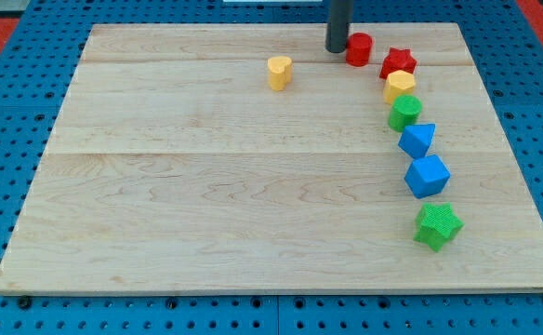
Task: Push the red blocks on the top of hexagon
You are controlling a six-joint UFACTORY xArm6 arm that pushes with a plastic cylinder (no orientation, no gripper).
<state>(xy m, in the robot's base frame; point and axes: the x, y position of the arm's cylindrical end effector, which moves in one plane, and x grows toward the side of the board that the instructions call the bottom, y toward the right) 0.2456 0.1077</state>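
**Red blocks at the bench's top edge, tip beside the cylinder**

Red cylinder [359, 48] stands near the view's top, right of centre, and my tip [337, 49] sits just at its left side, touching or very nearly so. Just to the cylinder's lower right lies the red star [398, 62], close to it but with a small gap. Directly below the star, touching it, is the yellow hexagon [400, 86], and a green rounded block [404, 113] presses against the hexagon's lower edge. The chain curves downward: a blue block [417, 140], then a larger blue block [427, 176], then a green star [437, 226] a little apart at the bottom. A yellow heart [279, 71] stands alone left of my tip, well apart from the others. All rest on the wooden bench [206, 205]. No hand exists on this rod, so nothing is grasped.
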